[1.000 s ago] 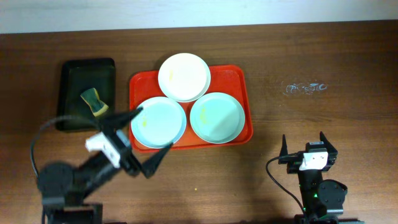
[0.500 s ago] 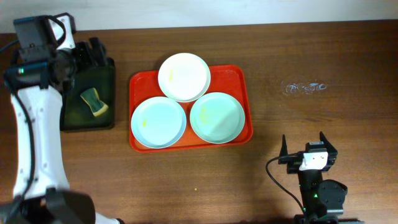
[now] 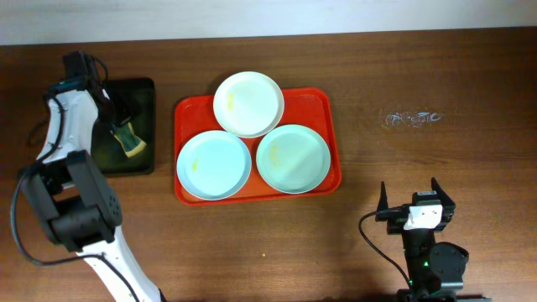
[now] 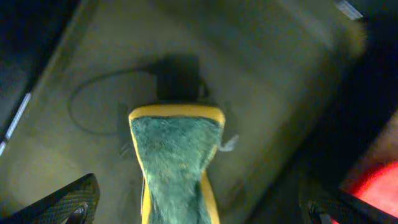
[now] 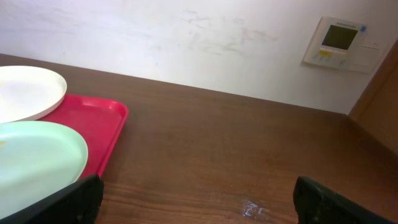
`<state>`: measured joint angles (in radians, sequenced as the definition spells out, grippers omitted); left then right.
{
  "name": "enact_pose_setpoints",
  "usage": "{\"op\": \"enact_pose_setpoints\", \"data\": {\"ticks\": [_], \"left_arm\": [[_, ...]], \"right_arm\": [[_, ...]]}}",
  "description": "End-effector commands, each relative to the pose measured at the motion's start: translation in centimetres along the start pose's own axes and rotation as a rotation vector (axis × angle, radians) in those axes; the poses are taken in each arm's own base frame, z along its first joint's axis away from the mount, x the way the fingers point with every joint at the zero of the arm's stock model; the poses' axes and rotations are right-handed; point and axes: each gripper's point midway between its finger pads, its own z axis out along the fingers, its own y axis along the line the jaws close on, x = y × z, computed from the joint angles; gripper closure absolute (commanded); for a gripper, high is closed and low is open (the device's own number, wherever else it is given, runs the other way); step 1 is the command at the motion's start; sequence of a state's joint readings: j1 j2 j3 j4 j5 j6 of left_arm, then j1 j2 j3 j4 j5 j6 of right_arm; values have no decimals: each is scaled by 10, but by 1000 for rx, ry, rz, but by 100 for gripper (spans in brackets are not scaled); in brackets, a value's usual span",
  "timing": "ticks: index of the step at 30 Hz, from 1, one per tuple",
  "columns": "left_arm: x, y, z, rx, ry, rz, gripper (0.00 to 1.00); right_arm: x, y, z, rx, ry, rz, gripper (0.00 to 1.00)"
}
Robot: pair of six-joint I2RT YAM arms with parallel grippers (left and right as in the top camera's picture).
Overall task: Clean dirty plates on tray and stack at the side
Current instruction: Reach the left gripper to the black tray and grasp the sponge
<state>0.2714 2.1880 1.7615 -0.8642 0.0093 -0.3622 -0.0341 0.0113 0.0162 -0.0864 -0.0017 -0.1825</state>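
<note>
Left wrist view dim, blurred; overhead evenly lit.

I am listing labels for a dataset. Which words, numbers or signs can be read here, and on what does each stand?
None can be read.
Wall panel: screen and buttons, marks too small to read.
White scrawl on the table: too blurred to read.
Plates, tray, sponge: no writing shows.
</note>
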Motion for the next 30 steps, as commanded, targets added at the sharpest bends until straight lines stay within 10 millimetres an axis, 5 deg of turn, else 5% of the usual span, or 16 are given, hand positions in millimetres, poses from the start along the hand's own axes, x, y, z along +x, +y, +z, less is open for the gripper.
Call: {"op": "enact_pose_setpoints", "data": {"ticks": [1, 3, 10, 12, 14, 16, 17, 18, 21, 26, 28, 30], "left_arm": [[0, 8, 16, -45, 12, -40, 10], [2, 9, 16, -46, 20, -40, 24], [26, 17, 44, -79, 109, -38, 18], [31, 19, 50, -87, 130, -38, 30], [29, 18, 49, -85, 124, -39, 57], [24, 17, 46, -80, 113, -39, 73], [22, 16, 41, -78, 110, -38, 94], [19, 14, 32, -76, 107, -39, 100], [2, 7, -4, -59, 71, -39, 100], [-31, -16, -99, 52, -73, -38, 100], [-32, -15, -106, 52, -91, -37, 100], [-26, -5, -83, -15, -67, -36, 100]], "right_arm": [[2, -1, 0, 3, 6, 12, 2], [2, -1, 0, 3, 6, 12, 2], [2, -1, 0, 3, 6, 12, 2], [2, -1, 0, 3, 6, 12, 2], [2, -1, 0, 3, 6, 12, 2], [2, -1, 0, 3, 6, 12, 2], [2, -1, 0, 3, 6, 12, 2], [2, -1, 0, 3, 6, 12, 2], [2, -1, 0, 3, 6, 12, 2], [2, -1, 0, 3, 6, 12, 2], [2, -1, 0, 3, 6, 12, 2], [2, -1, 0, 3, 6, 12, 2]]}}
